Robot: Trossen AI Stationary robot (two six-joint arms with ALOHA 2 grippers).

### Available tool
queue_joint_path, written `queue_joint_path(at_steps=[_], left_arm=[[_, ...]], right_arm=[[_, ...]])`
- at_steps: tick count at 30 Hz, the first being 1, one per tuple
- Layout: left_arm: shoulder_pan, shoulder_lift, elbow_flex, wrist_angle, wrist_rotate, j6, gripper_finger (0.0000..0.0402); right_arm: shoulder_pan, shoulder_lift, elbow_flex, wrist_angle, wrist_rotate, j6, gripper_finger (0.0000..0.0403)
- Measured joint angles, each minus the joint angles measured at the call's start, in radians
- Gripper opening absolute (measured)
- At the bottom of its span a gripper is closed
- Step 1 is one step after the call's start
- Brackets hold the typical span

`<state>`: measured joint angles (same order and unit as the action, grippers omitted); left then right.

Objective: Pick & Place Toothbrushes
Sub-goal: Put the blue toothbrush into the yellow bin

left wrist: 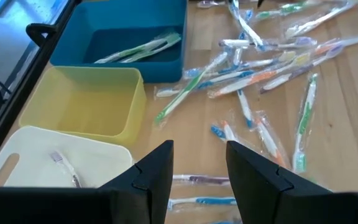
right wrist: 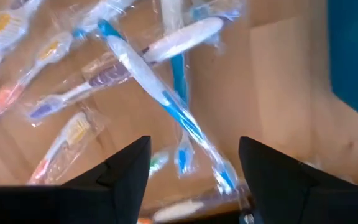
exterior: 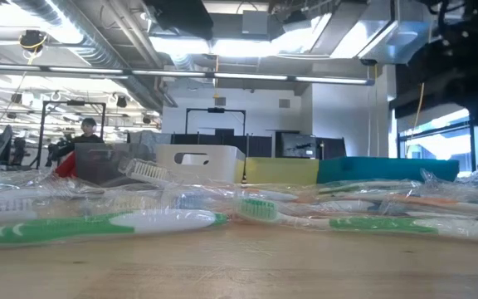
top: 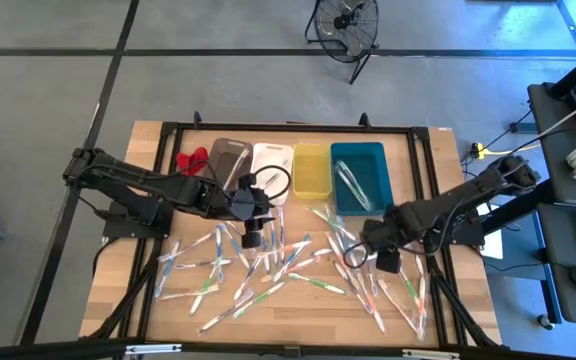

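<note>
Toothbrushes (top: 298,268) strewn in wrappers over the tabletop (top: 128,290), a few already in the grey (top: 230,160), white (top: 271,158) and teal bins (top: 360,176); left claw (left wrist: 199,163) and right claw (right wrist: 194,163) both parted, empty, over the pile.

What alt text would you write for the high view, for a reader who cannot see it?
Wrapped toothbrushes lie scattered across a wooden table, below grey, white, yellow and teal bins. The open left gripper and open right gripper hover over the pile.
</note>
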<state>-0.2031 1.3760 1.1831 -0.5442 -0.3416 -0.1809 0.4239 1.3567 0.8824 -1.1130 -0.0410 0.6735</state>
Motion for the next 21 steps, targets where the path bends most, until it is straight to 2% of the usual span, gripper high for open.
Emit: queue_joint_path(at_steps=[5, 10, 21], left_arm=[[0.000, 0.009, 0.000, 0.030, -0.004, -0.008, 0.0143], [0.000, 0.029, 0.001, 0.084, -0.005, -0.008, 0.0143], [0.000, 0.036, 0.001, 0.099, -0.004, 0.001, 0.0143]], right_arm=[[0.033, 0.000, -0.079, 0.129, 0.027, -0.008, 0.0253], [0.051, 0.000, -0.131, 0.197, 0.067, -0.030, 0.0240], [0.098, 0.000, -0.176, 0.331, 0.052, -0.056, 0.0213]])
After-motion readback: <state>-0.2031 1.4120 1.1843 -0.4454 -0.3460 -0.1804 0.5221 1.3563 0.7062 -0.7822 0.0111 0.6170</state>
